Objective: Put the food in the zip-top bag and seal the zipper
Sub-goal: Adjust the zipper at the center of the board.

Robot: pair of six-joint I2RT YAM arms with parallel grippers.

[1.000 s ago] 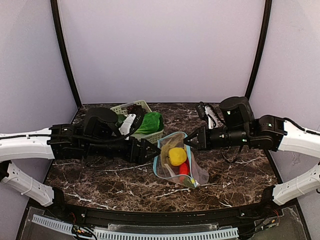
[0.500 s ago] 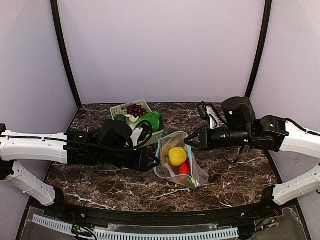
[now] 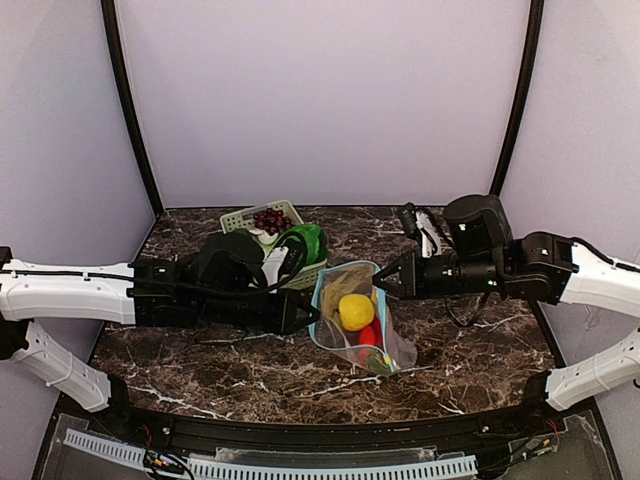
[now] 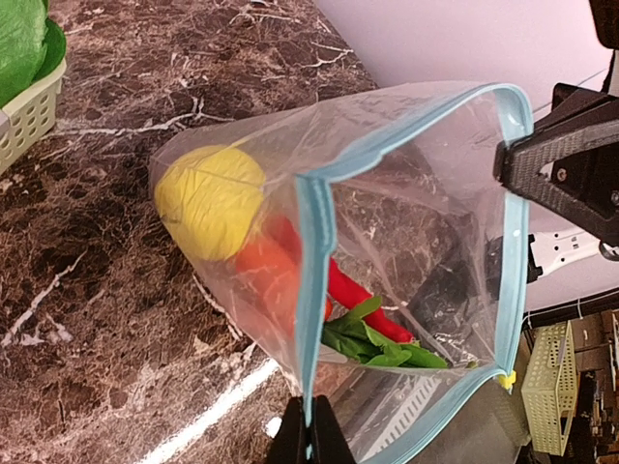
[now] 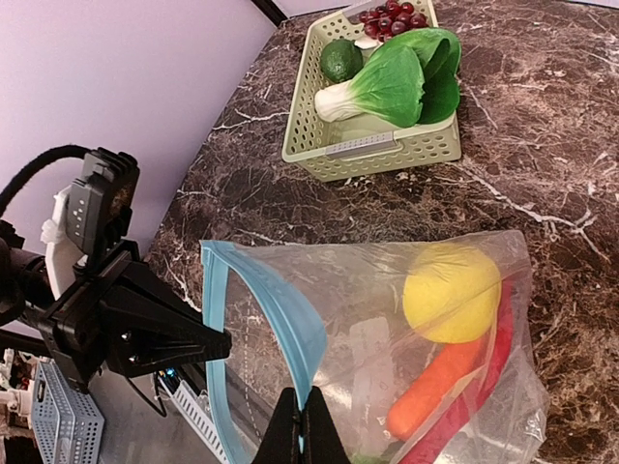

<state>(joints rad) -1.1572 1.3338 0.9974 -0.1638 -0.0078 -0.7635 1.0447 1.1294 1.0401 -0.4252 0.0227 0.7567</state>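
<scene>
Sitting just left of the zip-top bag (image 3: 397,347), one basket (image 3: 240,215) holds one bok choy (image 5: 382,87), one grape bunch (image 5: 387,17) and one dark green piece (image 5: 340,60). The left gripper (image 3: 312,318), spread a second ago, now pinches the bag's left zipper (image 4: 316,242) edge. Inside lie one lemon (image 4: 210,201), one carrot, one red chilli (image 4: 358,295) and some green leaves. The right gripper (image 5: 300,418) stays clenched on the bag's right edge.

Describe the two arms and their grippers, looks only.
The left arm and right arm match: glossy white shells on the rear links, then black cylindrical motor housings and black wrists. The left gripper and right gripper are matte black, each with two wedge-shaped fingers tapering to thin tips. A thin black cable loops under the right arm.
</scene>
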